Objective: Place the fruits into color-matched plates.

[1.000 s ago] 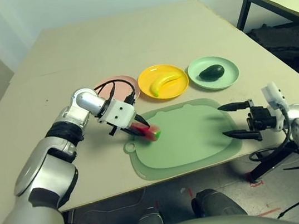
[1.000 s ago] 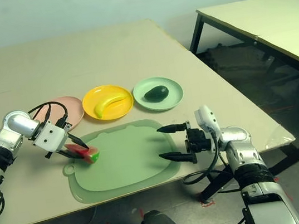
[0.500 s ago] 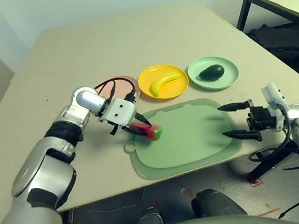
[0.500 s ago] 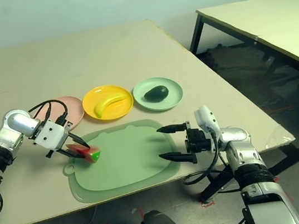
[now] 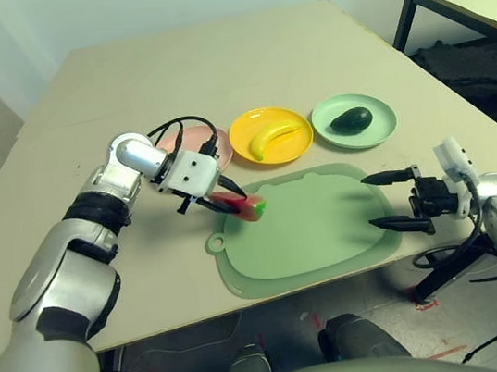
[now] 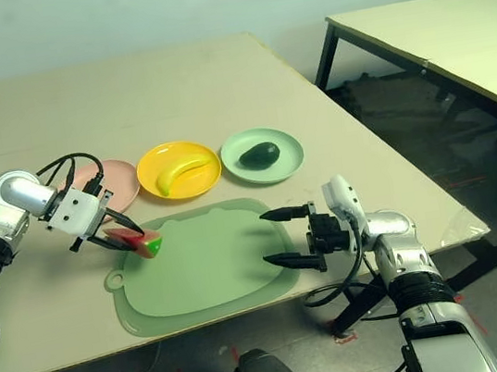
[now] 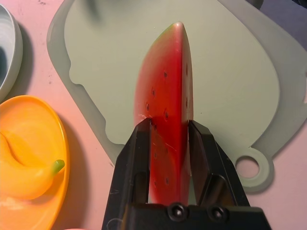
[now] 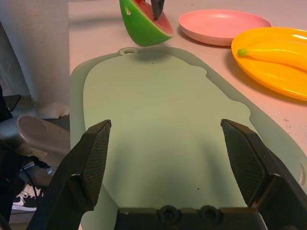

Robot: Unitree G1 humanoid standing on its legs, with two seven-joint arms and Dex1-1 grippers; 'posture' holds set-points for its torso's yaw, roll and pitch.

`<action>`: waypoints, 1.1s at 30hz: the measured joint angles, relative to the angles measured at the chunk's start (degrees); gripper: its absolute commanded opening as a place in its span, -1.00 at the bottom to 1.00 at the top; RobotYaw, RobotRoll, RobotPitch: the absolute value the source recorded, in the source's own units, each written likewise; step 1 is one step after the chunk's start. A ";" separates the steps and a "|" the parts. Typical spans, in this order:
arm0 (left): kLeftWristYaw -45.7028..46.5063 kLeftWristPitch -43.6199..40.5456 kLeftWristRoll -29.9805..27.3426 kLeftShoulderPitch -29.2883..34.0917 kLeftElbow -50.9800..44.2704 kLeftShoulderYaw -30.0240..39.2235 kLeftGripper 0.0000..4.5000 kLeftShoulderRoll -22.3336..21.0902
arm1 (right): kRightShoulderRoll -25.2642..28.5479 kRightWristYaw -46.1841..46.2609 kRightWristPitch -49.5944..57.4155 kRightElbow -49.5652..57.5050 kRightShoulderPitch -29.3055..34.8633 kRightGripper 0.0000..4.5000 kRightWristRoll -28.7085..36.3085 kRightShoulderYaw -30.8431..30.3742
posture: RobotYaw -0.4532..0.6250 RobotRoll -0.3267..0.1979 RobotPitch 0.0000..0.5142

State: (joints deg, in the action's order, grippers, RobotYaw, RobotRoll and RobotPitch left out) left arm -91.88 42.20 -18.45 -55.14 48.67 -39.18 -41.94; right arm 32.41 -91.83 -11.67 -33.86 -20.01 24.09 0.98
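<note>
Left gripper of the humanoid robot pinches a red watermelon wedge between its two black fingers, one on each side. The wedge is lifted off the table, above the handle-loop end of a large green mat, with its green rind facing the other arm. Right gripper is spread wide and holds nothing; its two fingers point toward the left arm, over the right-hand end of the mat.

Beyond the mat, three round plates stand in a row across the table. On the left is the pink plate, partly hidden behind the left arm and its black cables. In the middle is the yellow plate, with a curved yellow banana lying in it. On the right is the mint plate, holding a dark green avocado. A second table stands apart, off to the right, on dark legs.
</note>
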 measured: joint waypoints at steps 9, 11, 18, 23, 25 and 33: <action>0.00 0.74 1.01 -3.96 5.89 1.48 -0.50 0.11 | -0.01 -0.11 0.00 -0.01 -0.16 1.00 -0.09 0.01 | -0.57 0.25 -1.00; 0.00 1.38 1.99 -4.92 7.60 2.04 -0.50 0.24 | -0.01 -0.11 -0.01 -0.01 -0.18 1.00 -0.11 0.00 | -0.57 0.25 -1.00; 0.01 4.21 8.23 -8.28 15.66 6.15 -0.50 1.31 | -0.02 0.21 0.19 0.01 -0.21 1.00 -0.06 0.08 | -0.58 0.25 -1.00; 1.57 5.05 14.12 -9.35 20.45 10.72 -0.50 1.52 | -0.67 3.14 3.61 0.82 -0.87 1.00 0.95 1.80 | -0.58 0.25 -1.00; 3.30 5.16 16.61 -9.51 21.67 11.89 -0.50 1.47 | -0.77 3.75 4.36 1.60 -1.28 1.00 1.15 2.29 | -0.58 0.25 -1.00; 15.73 5.10 28.00 -9.92 24.93 12.98 -0.50 -0.02 | -0.81 4.64 6.25 4.47 -0.60 1.00 1.39 2.61 | -0.59 0.25 -0.92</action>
State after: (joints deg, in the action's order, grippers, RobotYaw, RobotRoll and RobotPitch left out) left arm -76.14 47.30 9.55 -65.06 73.61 -26.20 -41.97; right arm 31.60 -87.19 -5.43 -29.39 -20.60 25.48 3.59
